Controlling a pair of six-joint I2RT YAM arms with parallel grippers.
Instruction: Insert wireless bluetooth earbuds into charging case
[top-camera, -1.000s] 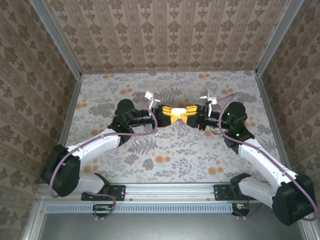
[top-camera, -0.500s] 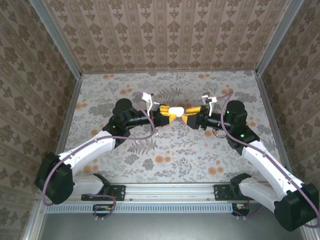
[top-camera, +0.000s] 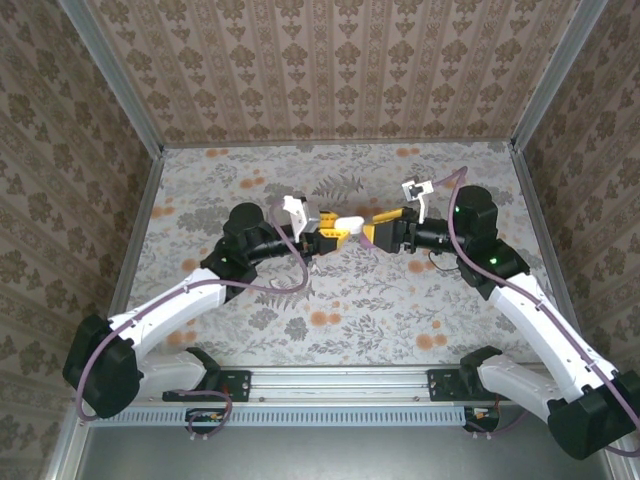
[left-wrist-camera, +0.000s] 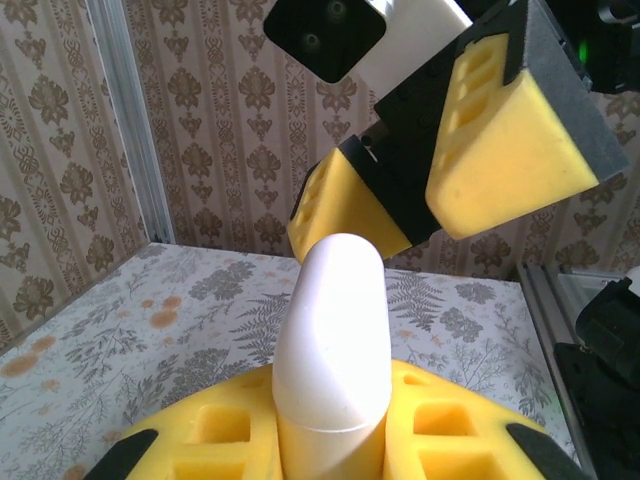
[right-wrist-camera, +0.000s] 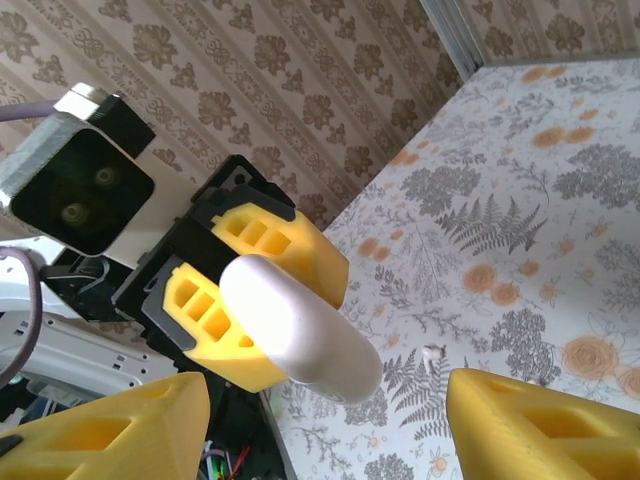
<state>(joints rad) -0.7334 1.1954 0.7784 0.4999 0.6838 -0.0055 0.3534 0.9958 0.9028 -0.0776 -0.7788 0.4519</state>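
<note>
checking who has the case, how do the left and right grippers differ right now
The left gripper is shut on the white case, while the right gripper is open and holds nothing. The left gripper clamps the case's sides; the right gripper's jaws stand wide apart near its free end, seemingly not touching it. The left gripper points toward the robot's right, the right gripper toward its left. Both are yellow-padded and face each other.
</note>
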